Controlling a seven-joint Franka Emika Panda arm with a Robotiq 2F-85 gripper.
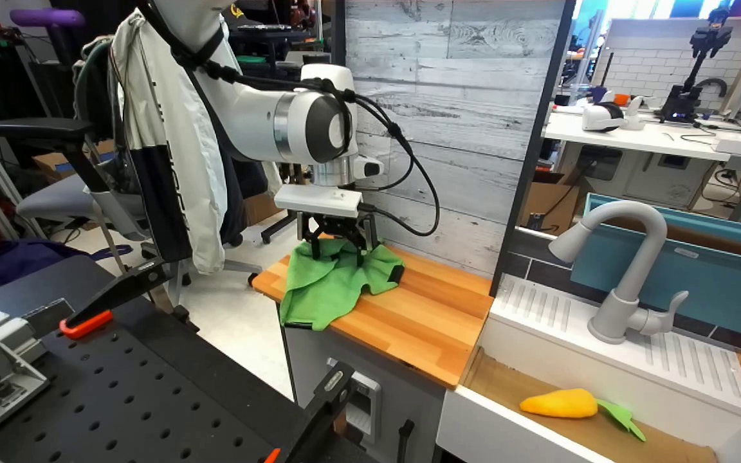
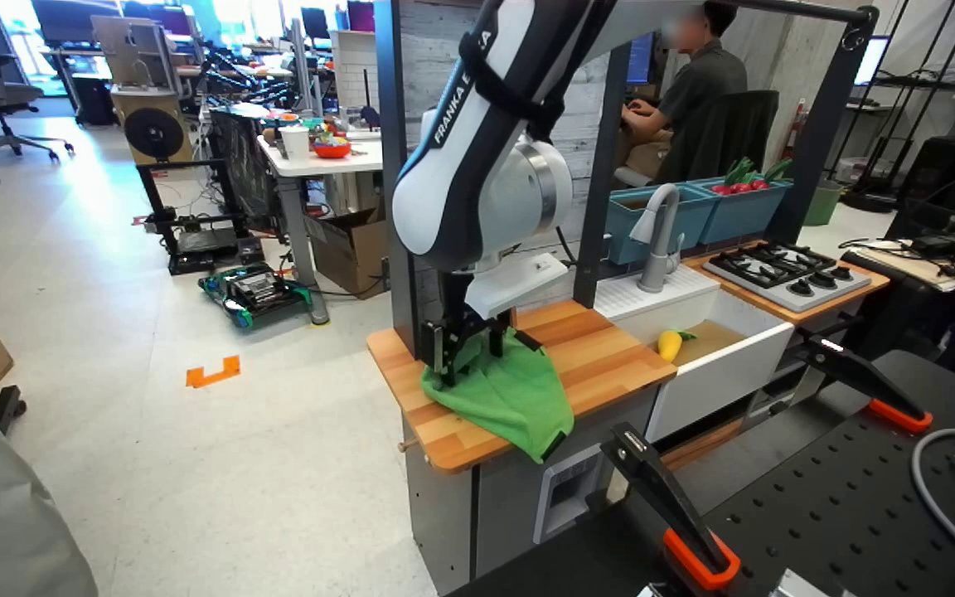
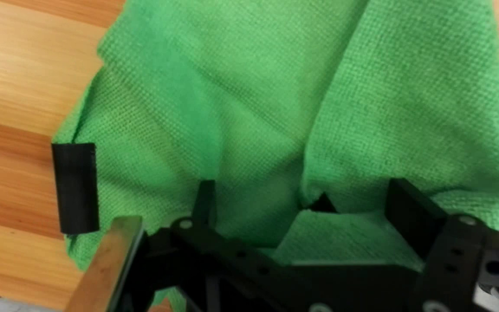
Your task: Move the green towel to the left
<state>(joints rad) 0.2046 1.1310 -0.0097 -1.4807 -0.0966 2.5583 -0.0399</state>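
Observation:
The green towel (image 1: 322, 302) lies crumpled on the wooden countertop (image 1: 435, 315), with dark patches at its corners. One corner hangs over the counter's front edge in both exterior views; the towel also shows in an exterior view (image 2: 523, 394). In the wrist view the towel (image 3: 249, 108) fills most of the picture, with folds and a black patch at the left. My gripper (image 1: 338, 258) points down at the towel's back part; it also shows in an exterior view (image 2: 471, 365). In the wrist view the fingers of the gripper (image 3: 304, 190) are wide apart, with towel folds between them.
A grey wood-plank panel (image 1: 454, 128) stands close behind the counter. The white sink (image 1: 473, 421) with a yellow toy vegetable (image 1: 560, 404) and a grey faucet (image 1: 634, 263) adjoins the counter. A black perforated table (image 1: 152, 399) with clamps (image 2: 676, 497) stands in front.

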